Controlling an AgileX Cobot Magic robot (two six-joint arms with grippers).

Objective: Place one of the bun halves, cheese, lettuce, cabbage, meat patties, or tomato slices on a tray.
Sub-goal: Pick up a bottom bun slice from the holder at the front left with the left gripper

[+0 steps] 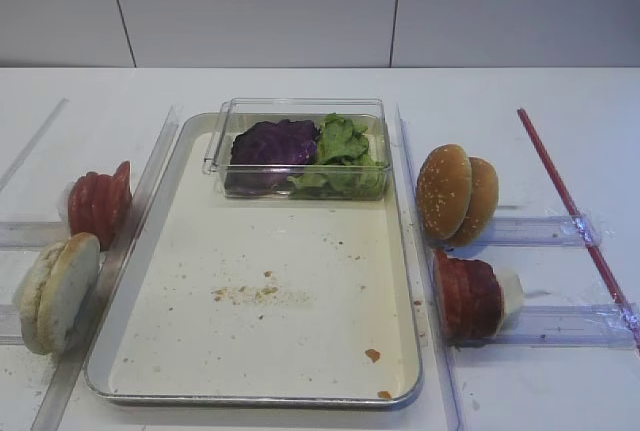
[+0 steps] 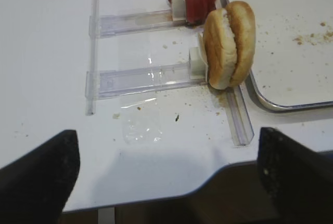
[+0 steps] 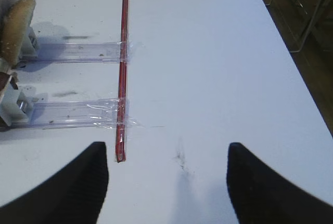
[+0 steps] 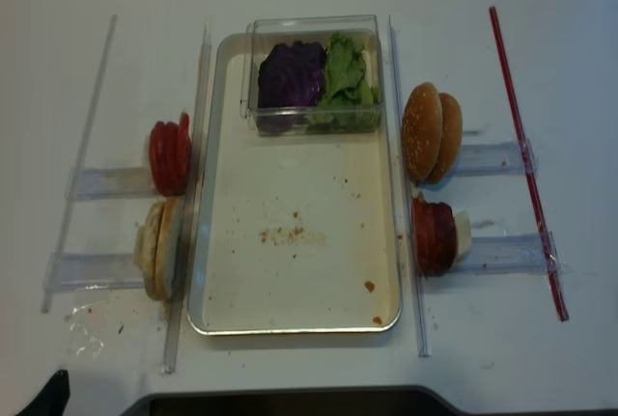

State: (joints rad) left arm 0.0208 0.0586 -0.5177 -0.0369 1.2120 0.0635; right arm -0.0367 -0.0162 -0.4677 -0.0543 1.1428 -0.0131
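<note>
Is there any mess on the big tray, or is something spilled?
Yes, a little. The tray has a patch of brown crumbs scattered near its middle and a couple of orange-brown specks by its near right corner. Nothing else looks tipped or spilled; the lettuce and cabbage sit in their clear box.

We are looking across a broad white table (image 1: 560, 91) that is filling most of every view, its surface catching soft, even light and showing only faint shadows. Behind it, a pale wall (image 1: 250, 6) of large panels is running along the far edge, with thin dark seams dividing it. In the right wrist view, the table's edge is giving way to a darker brownish floor (image 3: 312, 73), where a light metal frame is standing.
</note>
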